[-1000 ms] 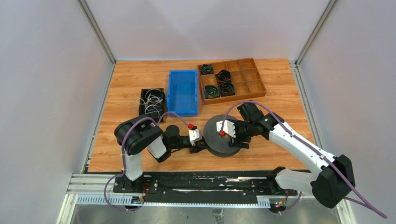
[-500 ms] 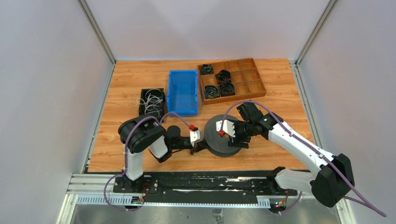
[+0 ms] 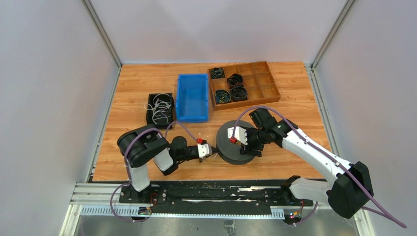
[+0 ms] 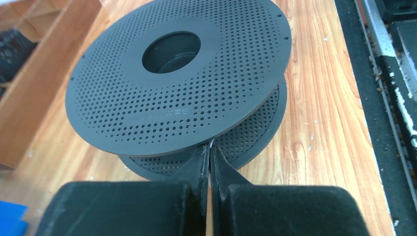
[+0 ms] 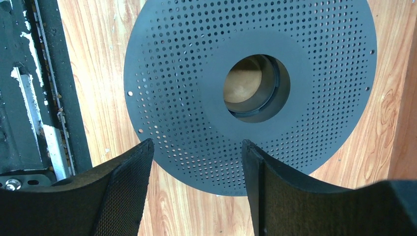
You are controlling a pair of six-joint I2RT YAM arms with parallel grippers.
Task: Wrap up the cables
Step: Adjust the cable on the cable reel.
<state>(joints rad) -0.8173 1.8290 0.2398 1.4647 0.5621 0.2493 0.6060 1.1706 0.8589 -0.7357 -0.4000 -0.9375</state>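
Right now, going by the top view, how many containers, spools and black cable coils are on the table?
Containers: 3 (black tray, blue bin, wooden divided tray)
Perforated spool: 1
Black cable coils: 4, all in the wooden divided tray
Total: 8

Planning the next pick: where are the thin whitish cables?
Top view, left side: the thin whitish-grey cables lie in the black tray beside the blue plastic bin.

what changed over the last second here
The left hand turned slightly at the edge of the spool, its elbow swinging out to the left; its fingers are shut. Nothing was visibly taken or released. The right hand, open over the spool, and the spool itself stayed put.
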